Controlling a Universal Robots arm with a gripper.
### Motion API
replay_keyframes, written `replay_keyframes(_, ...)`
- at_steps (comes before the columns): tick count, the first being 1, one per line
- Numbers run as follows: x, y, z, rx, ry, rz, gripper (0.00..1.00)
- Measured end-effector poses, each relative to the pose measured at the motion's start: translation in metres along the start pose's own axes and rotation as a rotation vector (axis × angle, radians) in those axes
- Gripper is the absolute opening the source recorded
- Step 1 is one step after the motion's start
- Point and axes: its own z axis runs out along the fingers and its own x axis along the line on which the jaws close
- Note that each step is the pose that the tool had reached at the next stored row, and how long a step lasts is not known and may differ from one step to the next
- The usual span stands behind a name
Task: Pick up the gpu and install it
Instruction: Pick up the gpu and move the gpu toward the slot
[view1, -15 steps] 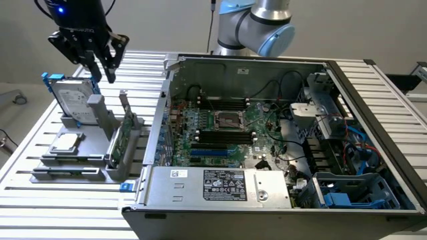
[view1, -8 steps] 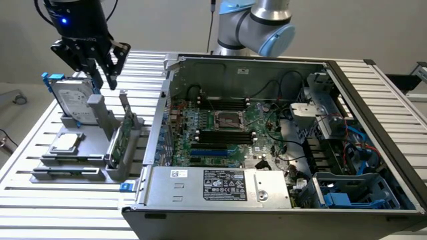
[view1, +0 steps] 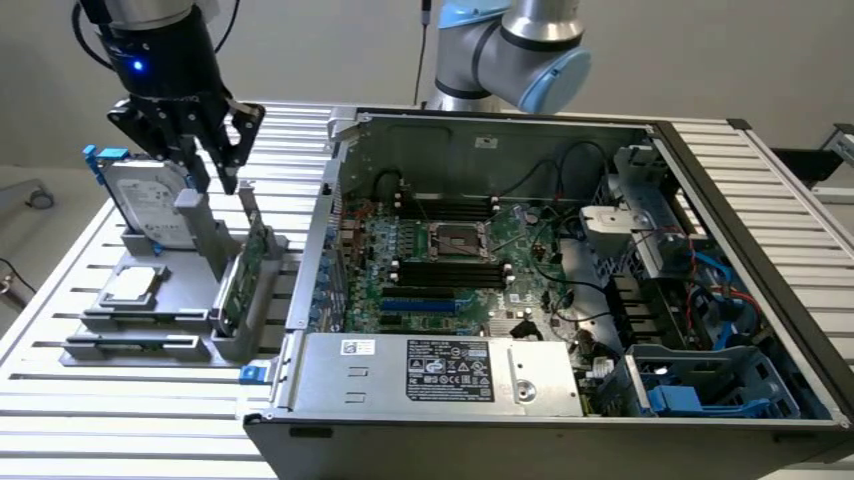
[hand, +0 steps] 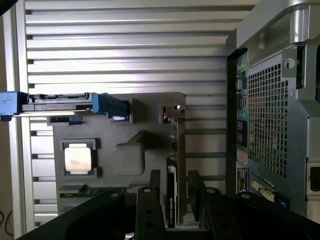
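Well, my main worry is the descent: the gripper (view1: 222, 178) hovers above the gpu (view1: 236, 287) with its fingers (hand: 151, 200) spread, one to each side of the card's thin top edge and not touching it. If I come down even a little off-centre, I judge a fingertip could land on that edge or on the wall of the grey fixture (view1: 248, 340) and jam the card in its slot. A skewed pinch could also let the card tilt as it lifts, and its silver bracket (hand: 173, 113) might catch on the fixture. The hard drive (view1: 142, 200) stands near the gripper's other flank, so a sideways drift could knock it. The gpu stands on edge in the fixture on the slatted table (view1: 80, 400), just beside the open computer case (view1: 328, 180), on the exterior view's left. Its long axis runs roughly parallel to that case wall, with the bracket end toward the hard drive's end of the fixture, away from the exterior camera. The green board faces the computer case.
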Motion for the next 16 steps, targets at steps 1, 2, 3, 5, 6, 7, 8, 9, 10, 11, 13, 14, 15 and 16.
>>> replay_keyframes(1, 0.0, -0.001, 0.0017, 0.0, 0.0002, -0.004, 0.36)
replay_keyframes(2, 0.0, -0.0019, 0.0033, 0.0001, 0.0005, -0.008, 0.36)
replay_keyframes(3, -0.001, -0.0028, 0.0049, 0.0001, 0.0007, -0.012, 0.36)
replay_keyframes(5, -0.001, -0.0047, 0.008, 0.0002, 0.0013, -0.02, 0.36)
replay_keyframes(6, -0.001, -0.0057, 0.0096, 0.0003, 0.0016, -0.024, 0.36)
replay_keyframes(7, -0.001, -0.0066, 0.0111, 0.0003, 0.0017, -0.027, 0.36)
replay_keyframes(8, -0.001, -0.0076, 0.0129, 0.0003, 0.0018, -0.031, 0.36)
replay_keyframes(9, -0.001, -0.0087, 0.0146, 0.0003, 0.0019, -0.033, 0.36)
replay_keyframes(10, -0.001, -0.0096, 0.0164, 0.0003, 0.002, -0.035, 0.36)
replay_keyframes(11, -0.001, -0.0106, 0.0181, 0.0003, 0.0021, -0.038, 0.36)
replay_keyframes(13, -0.001, -0.0123, 0.0217, 0.0003, 0.0023, -0.042, 0.36)
replay_keyframes(14, -0.001, -0.0132, 0.0235, 0.0004, 0.0024, -0.045, 0.36)
replay_keyframes(15, -0.001, -0.0139, 0.0253, 0.0004, 0.0025, -0.047, 0.36)
replay_keyframes(16, -0.002, -0.0146, 0.0271, 0.0004, 0.0026, -0.049, 0.36)
